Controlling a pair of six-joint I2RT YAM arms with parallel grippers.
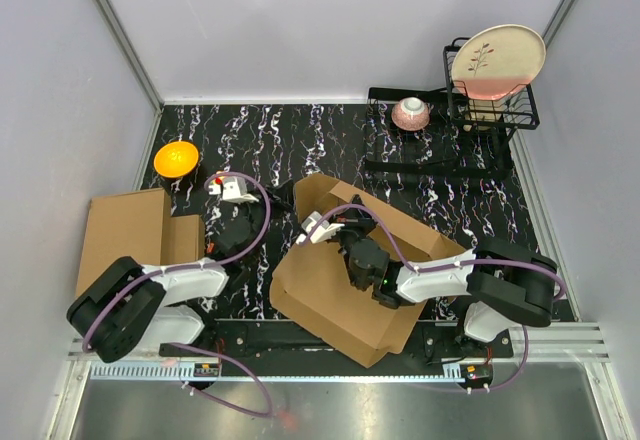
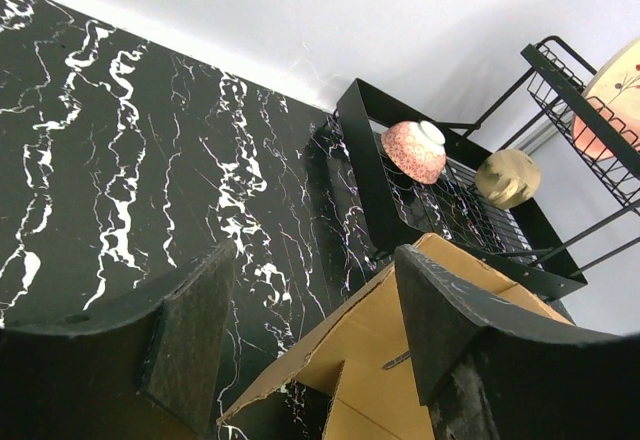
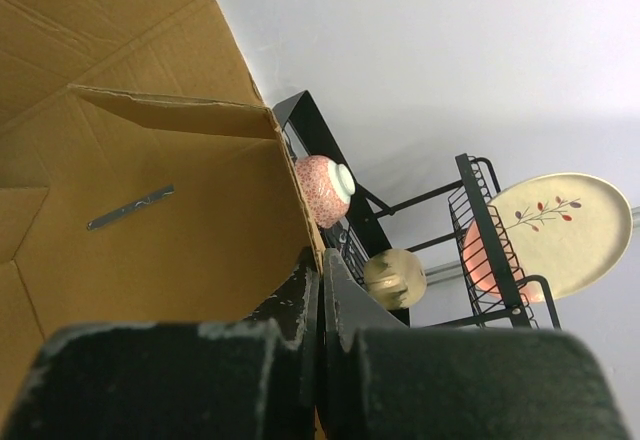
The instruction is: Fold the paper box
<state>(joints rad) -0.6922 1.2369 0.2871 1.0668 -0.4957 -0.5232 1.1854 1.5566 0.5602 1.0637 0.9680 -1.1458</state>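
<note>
The paper box [image 1: 340, 290] is a brown cardboard sheet lying half-raised in the middle of the marbled table, with its flaps standing up at the back. My right gripper [image 1: 350, 245] reaches in from the right. In the right wrist view this gripper [image 3: 322, 260] is shut on the thin edge of a raised flap of the box [image 3: 150, 190]. My left gripper [image 1: 278, 198] hovers at the box's back left corner. Seen from the left wrist, it [image 2: 312, 255] is open, and a flap edge of the box [image 2: 370, 340] lies low between its fingers, untouched.
A stack of closed cardboard boxes [image 1: 125, 230] sits at the left edge, with an orange bowl [image 1: 175, 158] behind it. At the back right stand a black wire tray [image 1: 440, 145] with a pink bowl [image 1: 411, 113] and a rack holding a plate [image 1: 497, 60].
</note>
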